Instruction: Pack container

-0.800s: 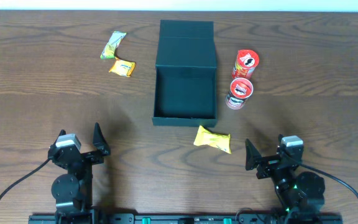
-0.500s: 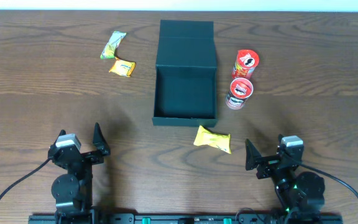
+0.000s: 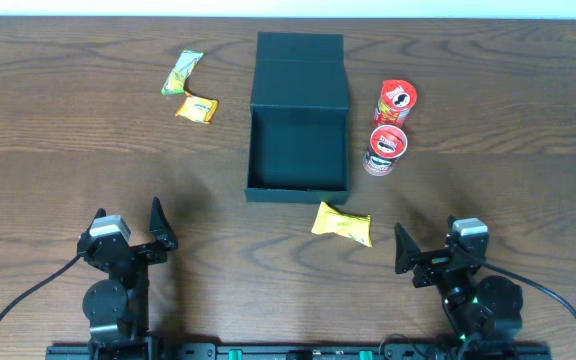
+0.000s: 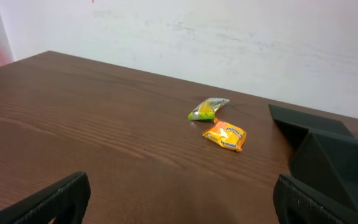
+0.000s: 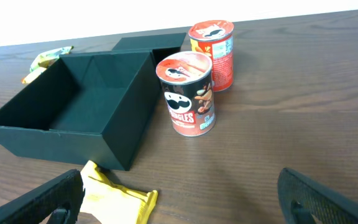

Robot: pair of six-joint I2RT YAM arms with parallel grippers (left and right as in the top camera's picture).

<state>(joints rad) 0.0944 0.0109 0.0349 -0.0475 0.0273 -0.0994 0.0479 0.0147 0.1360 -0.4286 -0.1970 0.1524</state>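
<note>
The container (image 3: 298, 150) lies open on the worktop (image 3: 528, 180), ahead of both my claws: forward and to the right of my left claw (image 3: 128, 212), forward and to the left of my right claw (image 3: 433, 245). Its lid flap (image 3: 299, 75) is folded back on the side away from me, and the inside looks bare, so I judge the packing hasn't begun. Both claws are spread wide and hold nothing, low at the near edge.

The yellow packet (image 3: 341, 223) is closest, just short of the container's near wall and ahead-left of my right claw. I'd start there: come down from above, pinch it across its narrow width, lift it clear of the near wall, and let go low inside the box so it doesn't bounce out.

Further ahead of the right claw, beside the container's right wall, two Pringles cans stand upright close together, the dark one (image 3: 384, 150) nearer me and the red one (image 3: 396, 102) behind it. I'd take the nearer first, gripping around its body, so I don't knock its neighbour over.

Well ahead of my left claw lie an orange packet (image 3: 197, 108) and, just beyond it, a green-and-yellow packet (image 3: 182, 72). Those suit the left claw, one at a time.
</note>
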